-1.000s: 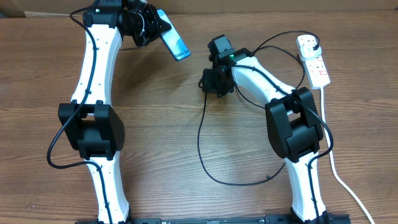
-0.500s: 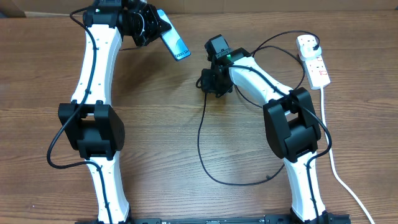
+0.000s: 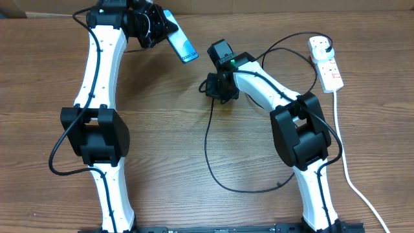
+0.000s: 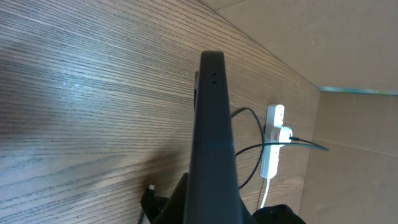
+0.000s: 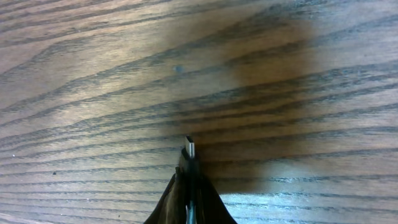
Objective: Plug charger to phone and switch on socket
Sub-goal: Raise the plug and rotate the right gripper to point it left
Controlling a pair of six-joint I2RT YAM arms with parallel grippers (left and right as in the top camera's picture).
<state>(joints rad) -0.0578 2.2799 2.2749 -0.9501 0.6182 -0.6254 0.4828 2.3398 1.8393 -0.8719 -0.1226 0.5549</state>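
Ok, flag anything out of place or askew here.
Nothing damaged or spilled. The phone is held tilted in the left gripper, and the charger loops loosely across the table from the right gripper, which pinches its tip.

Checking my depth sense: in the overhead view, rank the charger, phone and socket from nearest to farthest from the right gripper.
1. The charger: its end is gripped in the jaws of the right gripper, mid-table.
2. The phone: toward the left arm, held up by the left gripper.
3. The socket: far right side.
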